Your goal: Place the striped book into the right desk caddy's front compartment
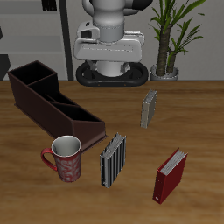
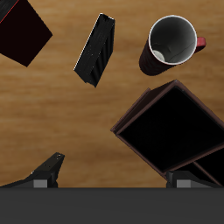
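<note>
The striped book stands upright near the table's front edge, between the mug and the red book. In the wrist view the striped book shows from above, with its dark stripes visible. The right desk caddy is a long dark maroon box with dividers, lying at an angle. One of its open compartments, an end of the right desk caddy, lies below the hand. My gripper hangs high over the back of the table. The gripper is open and holds nothing. Both fingertips show wide apart.
A patterned red mug stands beside the caddy's near end, close to the striped book; the mug shows from above. A plain grey book stands mid-table. A red book stands near the front edge. A potted plant is at the back.
</note>
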